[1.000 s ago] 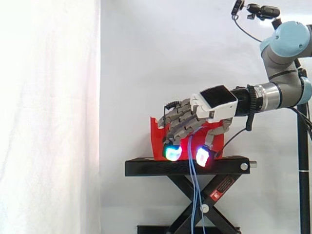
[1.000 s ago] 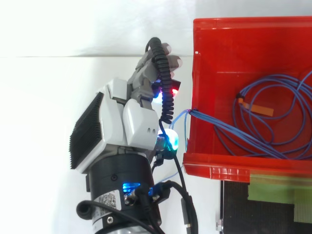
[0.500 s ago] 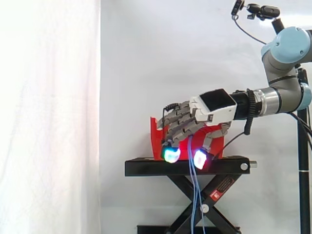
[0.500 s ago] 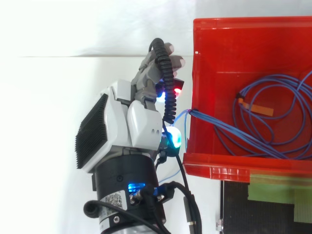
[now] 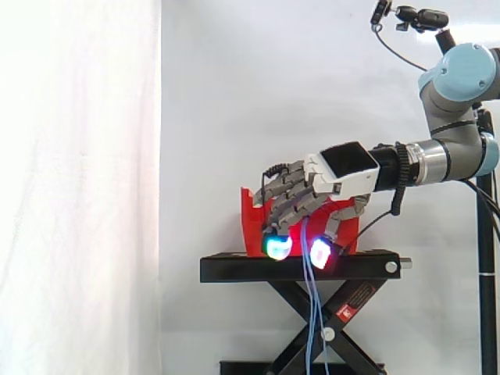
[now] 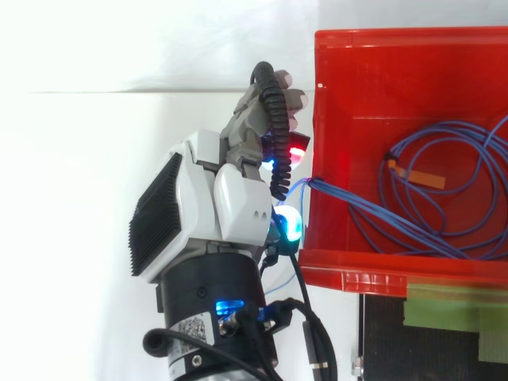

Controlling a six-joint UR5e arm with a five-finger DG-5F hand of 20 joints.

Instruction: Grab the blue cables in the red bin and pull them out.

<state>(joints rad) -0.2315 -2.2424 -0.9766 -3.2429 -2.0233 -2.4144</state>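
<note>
Hand (image 6: 208, 213) nearest, just outside the side wall of the red bin (image 6: 397, 36); fingers curled down, clenched round the blue cables (image 5: 312, 312); pads (image 5: 276, 247) glow green & red-white; strands hang from the hand past the black stand (image 5: 234, 268) twd the floor; rest of the cables cross the wall & lie coiled inside the bin; white curtain (image 5: 78, 187) behind.

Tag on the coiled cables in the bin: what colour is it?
The tag is orange, clearest in the top view.
</note>
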